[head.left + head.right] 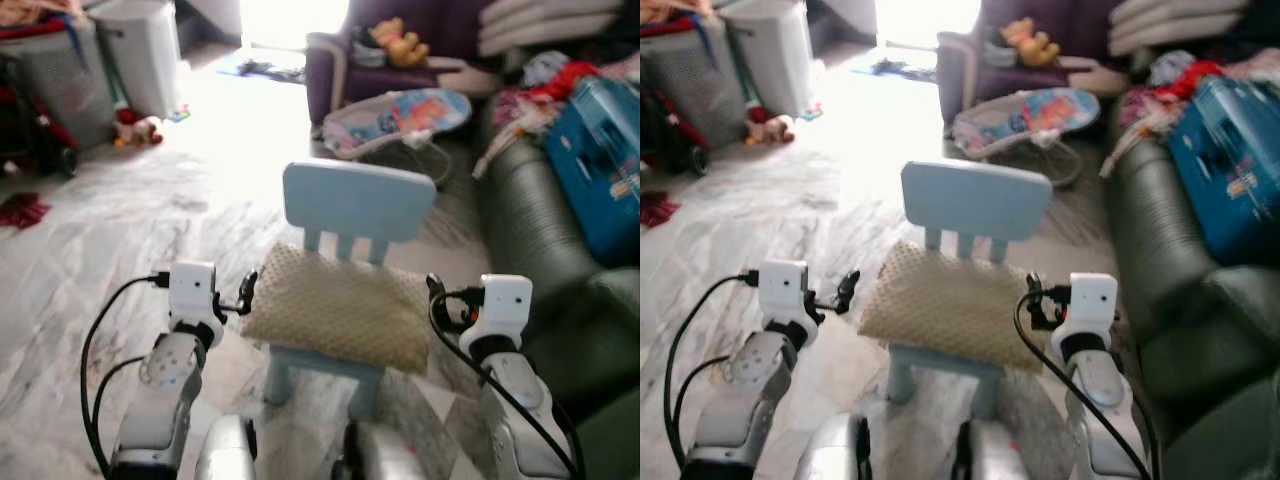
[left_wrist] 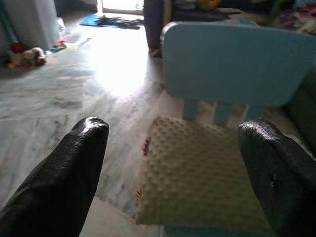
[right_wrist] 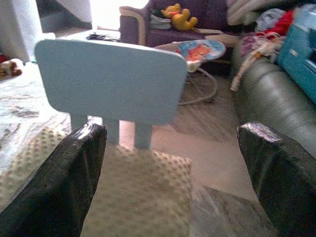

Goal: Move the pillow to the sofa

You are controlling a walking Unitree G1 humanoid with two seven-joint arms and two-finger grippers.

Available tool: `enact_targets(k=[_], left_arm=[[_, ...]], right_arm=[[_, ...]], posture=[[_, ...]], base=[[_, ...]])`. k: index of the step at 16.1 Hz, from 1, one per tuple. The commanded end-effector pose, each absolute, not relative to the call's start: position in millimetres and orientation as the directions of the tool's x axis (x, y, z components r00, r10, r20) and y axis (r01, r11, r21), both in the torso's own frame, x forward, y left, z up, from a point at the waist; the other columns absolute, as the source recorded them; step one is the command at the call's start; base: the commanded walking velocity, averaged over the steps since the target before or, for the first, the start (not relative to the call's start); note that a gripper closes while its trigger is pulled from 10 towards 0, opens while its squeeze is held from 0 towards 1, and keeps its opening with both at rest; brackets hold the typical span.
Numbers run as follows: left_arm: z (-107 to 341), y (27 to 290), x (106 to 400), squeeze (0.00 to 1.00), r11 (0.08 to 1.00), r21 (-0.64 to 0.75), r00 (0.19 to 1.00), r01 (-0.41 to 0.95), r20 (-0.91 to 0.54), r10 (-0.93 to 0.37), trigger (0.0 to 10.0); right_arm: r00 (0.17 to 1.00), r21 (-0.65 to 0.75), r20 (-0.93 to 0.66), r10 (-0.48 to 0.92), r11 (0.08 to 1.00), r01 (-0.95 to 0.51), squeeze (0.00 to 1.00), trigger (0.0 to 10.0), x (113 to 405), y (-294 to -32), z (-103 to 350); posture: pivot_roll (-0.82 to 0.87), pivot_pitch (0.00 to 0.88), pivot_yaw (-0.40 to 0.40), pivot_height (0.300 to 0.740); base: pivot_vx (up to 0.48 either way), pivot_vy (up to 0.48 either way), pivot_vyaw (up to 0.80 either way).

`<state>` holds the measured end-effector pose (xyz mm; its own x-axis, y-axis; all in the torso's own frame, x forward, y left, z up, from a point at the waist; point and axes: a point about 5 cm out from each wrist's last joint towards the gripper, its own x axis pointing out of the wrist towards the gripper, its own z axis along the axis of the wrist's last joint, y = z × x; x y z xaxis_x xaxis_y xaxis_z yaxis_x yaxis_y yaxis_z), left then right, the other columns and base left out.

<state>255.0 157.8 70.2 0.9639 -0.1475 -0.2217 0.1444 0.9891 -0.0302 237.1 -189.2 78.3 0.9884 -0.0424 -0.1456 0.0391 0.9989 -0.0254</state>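
daylight from the far doorway (image 1: 293, 20) blows out the floor (image 1: 230, 130); slightly soft overall.

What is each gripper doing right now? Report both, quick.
Left gripper: open, holding nothing, at the left edge of the beige bumpy pillow.
Right gripper: open, holding nothing, at the pillow's right edge.

Living room things on the marble floor (image 1: 120, 230)

A small blue chair (image 1: 357, 205) stands centre; a baby bouncer (image 1: 395, 120) lies behind it, a blue box (image 1: 600, 165) right.
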Motion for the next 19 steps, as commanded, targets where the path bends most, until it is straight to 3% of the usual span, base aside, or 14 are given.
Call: enact_targets(k=[1, 13, 19], left_arm=[[71.7, 155.3, 256.8, 0.0, 0.985, -0.034, 0.961, 0.17, -0.217, -0.173, 10.0], [74.3, 154.8, 262.2, 0.0, 0.988, -0.027, 0.969, 0.151, -0.193, -0.153, 10.0], [74.9, 153.4, 262.3, 0.0, 0.988, -0.037, 0.97, 0.149, -0.187, -0.154, 10.0]], right_arm=[[0.99, -0.029, -0.132, -0.046, 0.999, 0.043, 0.0, 10.0, 238.6, -190.2, 81.6], [0.991, -0.037, -0.129, -0.039, 0.999, 0.035, 0.0, 10.0, 242.7, -187.4, 82.3], [0.993, -0.052, -0.115, -0.006, 0.999, 0.0, 0.0, 10.0, 247.5, -183.1, 85.0]], posture=[[-0.04, 0.0, -0.041, 0.645], [-0.04, 0.0, -0.038, 0.645], [-0.04, 0.0, -0.044, 0.645]], base=[[0.0, 0.0, 0.0], [0.0, 0.0, 0.0], [0.291, 0.0, 0.0]])
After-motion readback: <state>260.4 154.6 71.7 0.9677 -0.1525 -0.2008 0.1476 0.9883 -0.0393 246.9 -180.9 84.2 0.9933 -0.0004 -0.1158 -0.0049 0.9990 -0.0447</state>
